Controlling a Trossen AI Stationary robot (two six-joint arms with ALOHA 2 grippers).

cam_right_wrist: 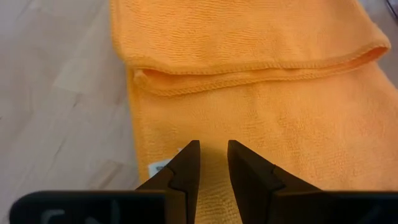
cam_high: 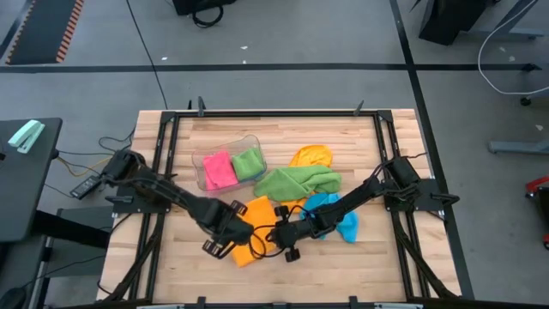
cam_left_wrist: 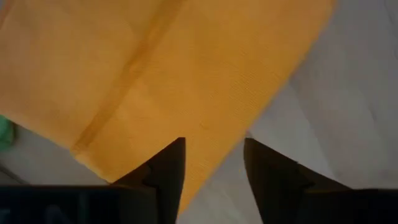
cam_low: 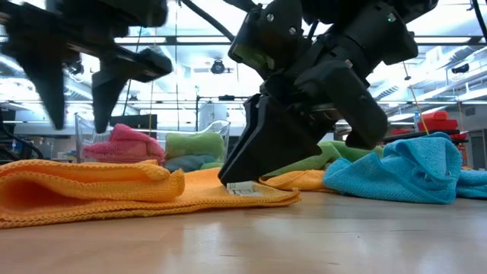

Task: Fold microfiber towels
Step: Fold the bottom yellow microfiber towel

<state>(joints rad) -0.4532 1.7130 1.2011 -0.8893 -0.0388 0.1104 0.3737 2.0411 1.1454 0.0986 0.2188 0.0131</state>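
An orange microfiber towel lies on the wooden table, one part folded over itself; a white label sits at its edge. My left gripper hangs open above the folded part, pointing down and touching nothing; in its wrist view the towel's edge lies below the fingers. My right gripper is down on the towel's single layer beside the label. A blue towel, a green one and a second orange one lie in loose heaps behind. My right gripper has its fingertips on the orange towel's lower layer, close to the labelled edge. The fingers slant down from the table's right, a narrow gap between them with cloth in it. That layer lies flat on the table under the tips.
A clear plastic tub at the back left holds a pink towel and a green towel. Black frame rails run along the table's edges. Bare wood shows along the near edge.
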